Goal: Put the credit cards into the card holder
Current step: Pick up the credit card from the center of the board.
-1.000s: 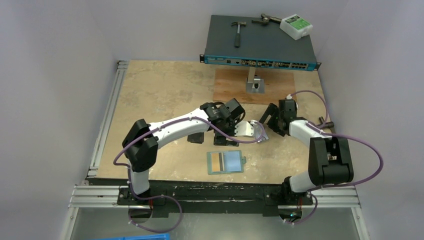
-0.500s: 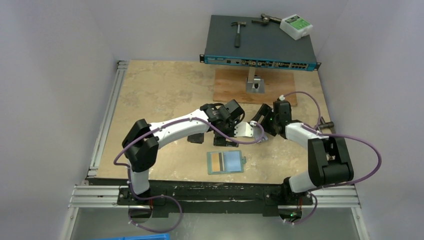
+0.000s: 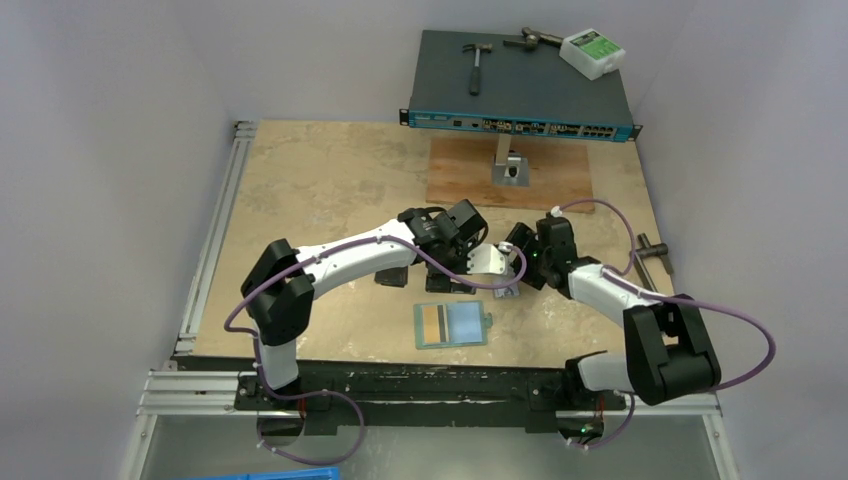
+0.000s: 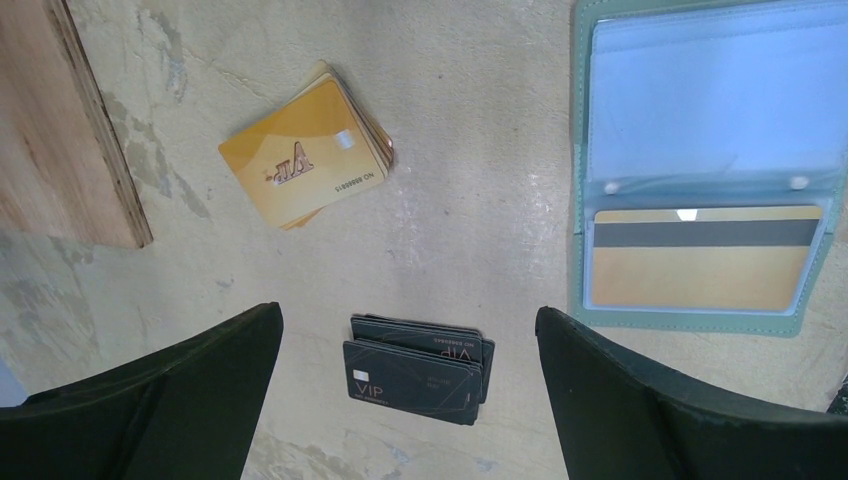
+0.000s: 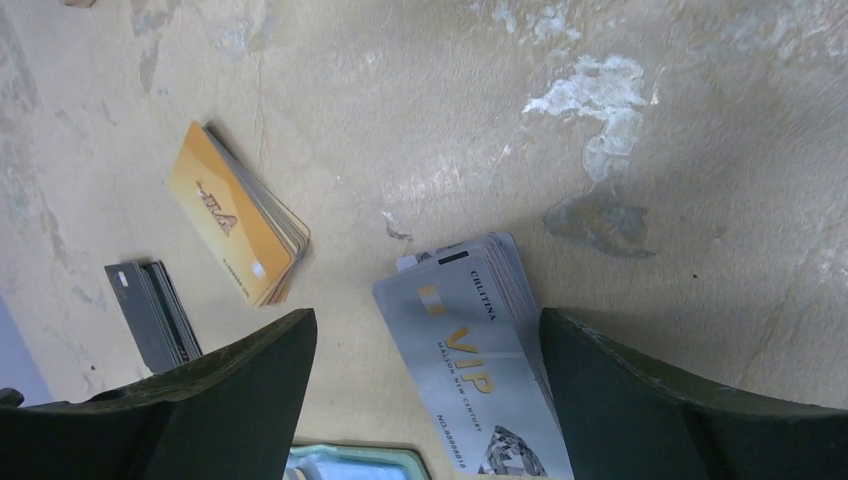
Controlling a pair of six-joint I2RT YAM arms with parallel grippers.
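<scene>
The teal card holder (image 3: pixel 452 324) lies open near the front edge, with an orange card (image 4: pixel 700 262) in one clear pocket. It also shows in the left wrist view (image 4: pixel 578 180). A silver-grey card stack (image 5: pixel 480 350) lies on the table between my right gripper's (image 5: pixel 425 405) open jaws. In the top view the stack (image 3: pixel 490 260) sits between both grippers. An orange card stack (image 4: pixel 305 160) and a black VIP card stack (image 4: pixel 418 368) lie under my left gripper (image 4: pixel 410 400), which is open and empty above the black stack.
A network switch (image 3: pixel 520 85) with hammers and a white box stands at the back. A wooden board (image 3: pixel 460 180) with a metal bracket (image 3: pixel 508 165) lies in front of it. A black flat rectangle (image 3: pixel 395 277) lies under the left arm. A tool (image 3: pixel 655 248) lies at the right.
My right arm has swung left and brought its open gripper over the silver card stack. The left arm has hardly moved.
</scene>
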